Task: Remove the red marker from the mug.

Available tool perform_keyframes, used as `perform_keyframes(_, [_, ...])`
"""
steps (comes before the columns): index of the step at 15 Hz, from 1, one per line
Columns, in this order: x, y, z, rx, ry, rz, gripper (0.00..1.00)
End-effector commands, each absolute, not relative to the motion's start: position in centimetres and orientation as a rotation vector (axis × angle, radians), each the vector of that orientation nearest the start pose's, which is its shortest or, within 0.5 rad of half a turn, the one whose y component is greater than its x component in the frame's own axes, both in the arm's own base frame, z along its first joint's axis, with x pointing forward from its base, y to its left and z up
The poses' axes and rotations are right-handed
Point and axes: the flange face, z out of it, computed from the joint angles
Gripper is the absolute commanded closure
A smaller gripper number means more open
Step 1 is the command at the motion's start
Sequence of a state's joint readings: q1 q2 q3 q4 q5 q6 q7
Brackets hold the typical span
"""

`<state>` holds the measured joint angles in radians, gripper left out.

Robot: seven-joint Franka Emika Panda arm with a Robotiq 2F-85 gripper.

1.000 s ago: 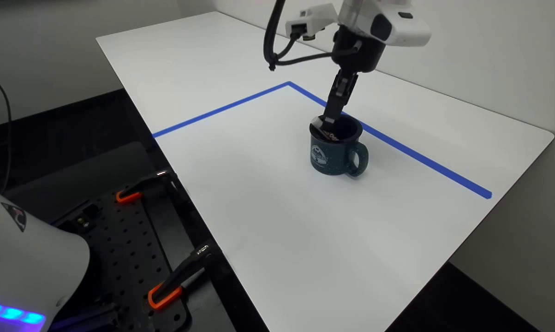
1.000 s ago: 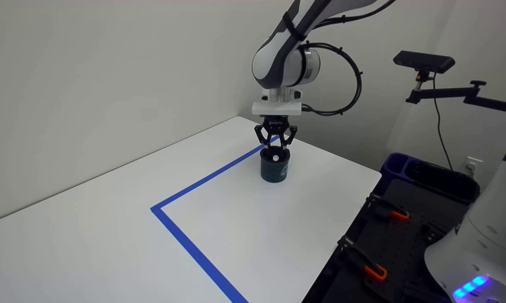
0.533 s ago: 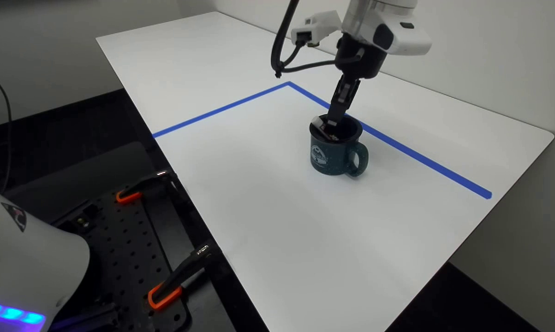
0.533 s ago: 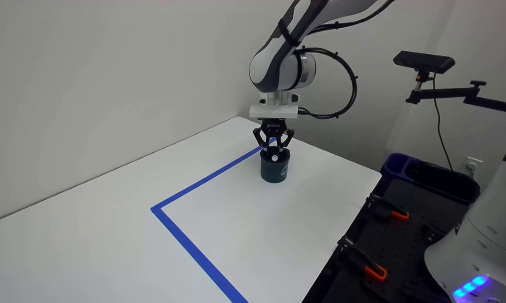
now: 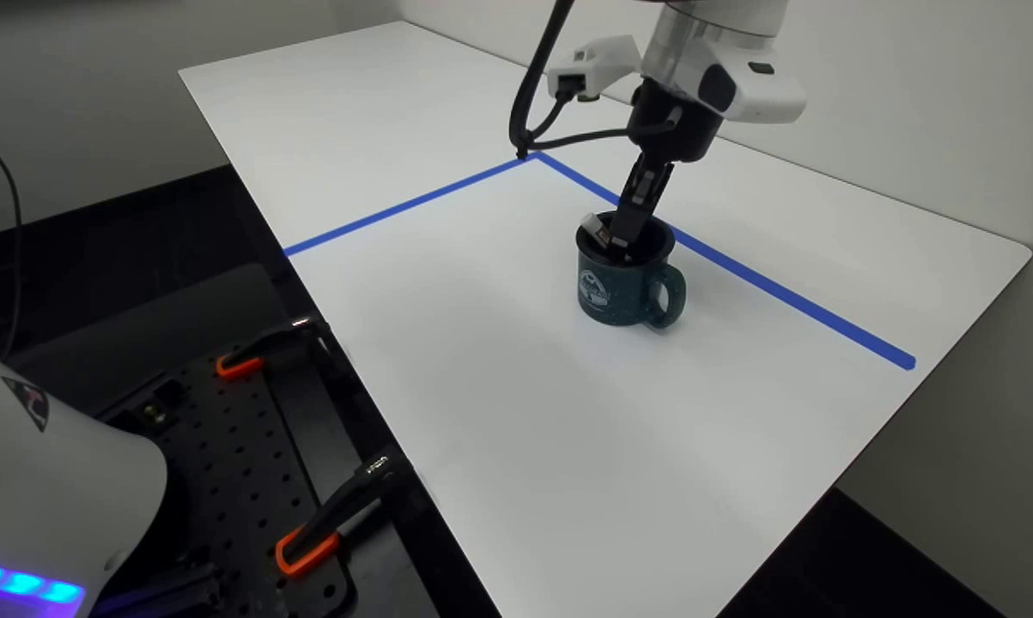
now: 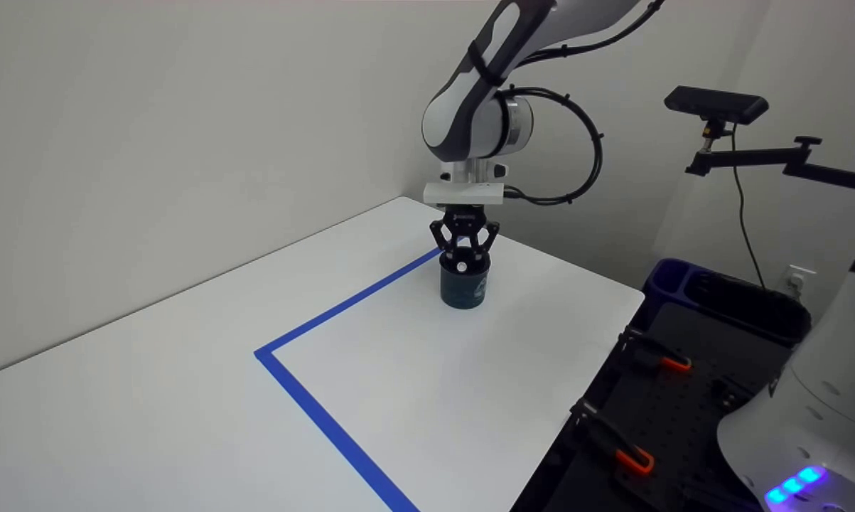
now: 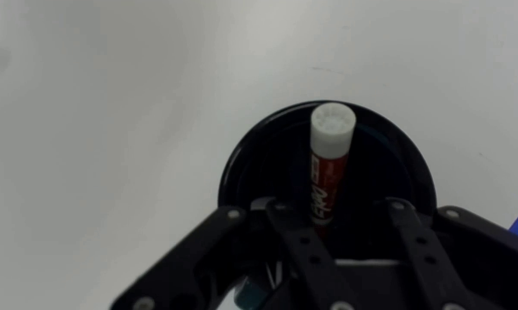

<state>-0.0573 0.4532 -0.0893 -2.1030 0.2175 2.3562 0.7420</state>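
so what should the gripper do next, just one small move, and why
I'd probably close the gripper gently. Its fingers stand apart, tips inside the mug, and in the wrist view the leaning red marker runs down between them, so closing seems likely to pinch its body ready for a lift.

Wrist view: closest, set above jaws, looks down past fingers (image 7: 295, 230) into mug (image 7: 419, 176).
In exterior view: raised, looks down past robot base (image 5: 48, 481) to jaws, edge-on.
In exterior view: raised, farther back, gripper (image 6: 464, 257) broadside.
Both exterior views share jaws, mug, tabletop (image 5: 482, 403), facing different ways.
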Motion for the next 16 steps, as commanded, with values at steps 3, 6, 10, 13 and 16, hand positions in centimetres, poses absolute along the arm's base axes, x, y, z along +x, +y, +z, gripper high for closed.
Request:
perform_keyframes(3, [55.8,-7.8,17.9,-2.637,1.549,0.385,0.6])
perform_keyframes(6, [55.9,-7.8,17.5,-2.631,1.553,0.398,0.88])
perform_keyframes(10, [55.7,-8.6,18.3,-2.63,1.582,0.396,0.95])
perform_keyframes(13, [55.3,-9.1,20.2,-2.623,1.608,0.385,0.95])
perform_keyframes(16, [55.0,-8.8,22.8,-2.607,1.58,0.383,0.95])
